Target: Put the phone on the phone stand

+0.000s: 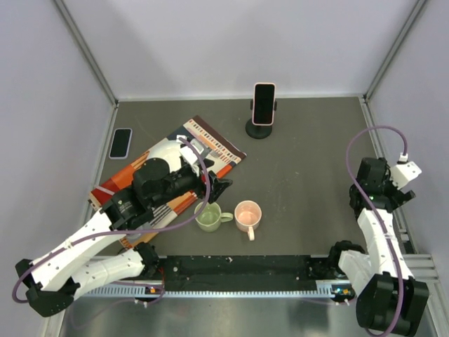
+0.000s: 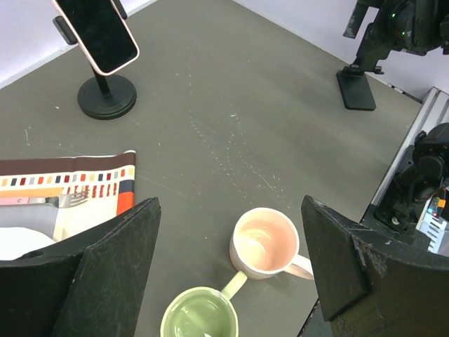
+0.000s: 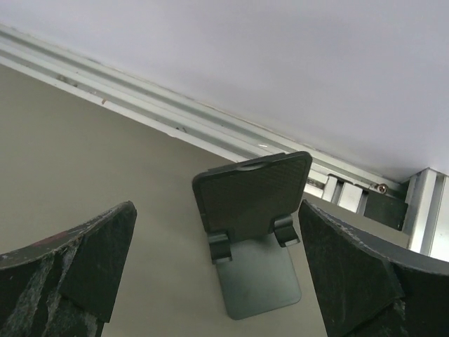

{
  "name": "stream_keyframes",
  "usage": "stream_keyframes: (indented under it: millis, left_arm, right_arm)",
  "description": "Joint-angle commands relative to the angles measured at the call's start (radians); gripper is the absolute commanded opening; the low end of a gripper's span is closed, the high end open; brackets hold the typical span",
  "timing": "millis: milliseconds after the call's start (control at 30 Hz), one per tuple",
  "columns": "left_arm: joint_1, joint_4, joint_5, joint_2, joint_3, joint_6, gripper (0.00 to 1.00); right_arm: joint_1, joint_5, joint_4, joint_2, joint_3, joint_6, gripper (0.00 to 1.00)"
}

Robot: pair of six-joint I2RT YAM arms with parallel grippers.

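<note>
pink phone [image 1: 264,103] seen propped on round stand [image 1: 259,129] beyond placemat [image 1: 210,142], second phone [image 1: 120,142] laid flat on desk [image 1: 309,161] left of placemat, left hand [image 2: 228,210] spread by placemat's right edge, right hand [image 3: 216,210] spread far right of placemat

Both wrist views — shared folding stand [image 3: 252,210]

At the far middle of the table [image 1: 309,168], the round stand [image 1: 260,129]. On it, propped upright, a phone [image 1: 264,103]. Left of the round stand and a little nearer, a placemat [image 1: 214,144] flat on the table. Farther left again, beside the left wall [image 1: 49,105], a second phone [image 1: 121,142] lying flat. Well in front of the round stand, two mugs close together: left mug [image 1: 208,217], right mug [image 1: 248,215]. Far to its right, near the right wall [image 1: 424,91], a folding stand [image 3: 252,203].
</note>
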Motion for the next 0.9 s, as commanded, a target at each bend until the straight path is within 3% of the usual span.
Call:
stream_keyframes:
  millis: [0, 300, 600, 867]
  left_arm:
    - [-0.003, 0.024, 0.029, -0.012, 0.020, 0.018, 0.86]
    - [-0.003, 0.027, 0.006, -0.025, 0.009, 0.032, 0.87]
    - [-0.002, 0.015, -0.015, -0.047, 0.005, 0.040, 0.87]
    - [-0.003, 0.017, -0.005, -0.036, 0.008, 0.037, 0.87]
  right_arm:
    - [-0.033, -0.016, 0.169, -0.076, -0.048, -0.087, 0.99]
    - [-0.151, -0.145, 0.286, 0.016, -0.066, -0.149, 0.99]
    - [-0.169, -0.126, 0.340, 0.085, -0.094, -0.153, 0.99]
    - [-0.174, -0.090, 0.301, 0.030, -0.108, -0.163, 0.99]
